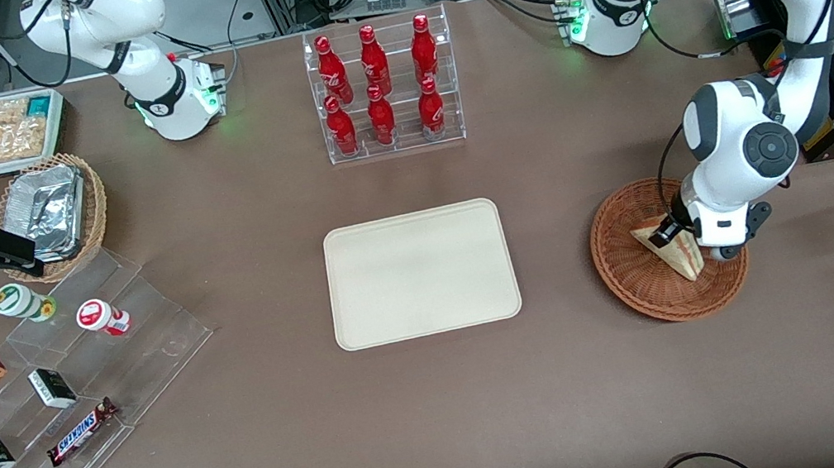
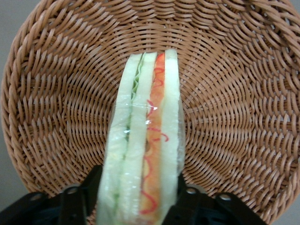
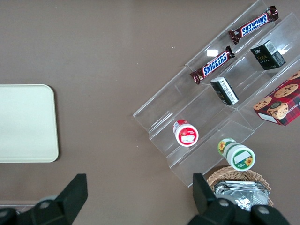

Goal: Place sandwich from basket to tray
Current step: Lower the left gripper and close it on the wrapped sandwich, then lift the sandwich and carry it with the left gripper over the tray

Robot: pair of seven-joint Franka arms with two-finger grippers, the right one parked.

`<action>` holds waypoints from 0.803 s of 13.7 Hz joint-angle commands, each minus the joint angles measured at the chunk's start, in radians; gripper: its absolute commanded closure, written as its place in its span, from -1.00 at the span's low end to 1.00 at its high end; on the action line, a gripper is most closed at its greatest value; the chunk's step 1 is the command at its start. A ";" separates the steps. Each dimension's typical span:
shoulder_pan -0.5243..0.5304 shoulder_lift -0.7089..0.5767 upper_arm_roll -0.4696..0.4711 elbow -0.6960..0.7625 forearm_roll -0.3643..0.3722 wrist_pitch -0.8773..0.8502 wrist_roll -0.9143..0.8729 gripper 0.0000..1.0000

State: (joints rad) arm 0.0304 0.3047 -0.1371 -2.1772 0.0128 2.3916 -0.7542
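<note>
Wrist view: claw [image 2: 136,199] clamped on sandwich [image 2: 145,140] in basket [image 2: 234,93]. Grasp step; next, lift toward tray [image 1: 421,273].

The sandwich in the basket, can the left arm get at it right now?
Probably yes. The gripper is already down in the basket with a finger on each side of the sandwich, and nothing else lies in the basket to block it.
</note>
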 commanded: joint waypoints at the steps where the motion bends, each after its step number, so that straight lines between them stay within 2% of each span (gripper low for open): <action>1: -0.004 -0.039 -0.001 -0.006 0.033 -0.032 -0.011 1.00; 3: -0.003 -0.064 -0.024 0.045 0.071 -0.148 -0.007 1.00; 6: -0.003 -0.056 -0.090 0.173 0.075 -0.349 0.012 1.00; 8: -0.003 -0.053 -0.131 0.209 0.073 -0.408 0.071 1.00; 11: -0.003 -0.018 -0.228 0.246 0.070 -0.407 0.102 1.00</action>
State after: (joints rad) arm 0.0264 0.2524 -0.3085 -1.9758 0.0731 2.0044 -0.6728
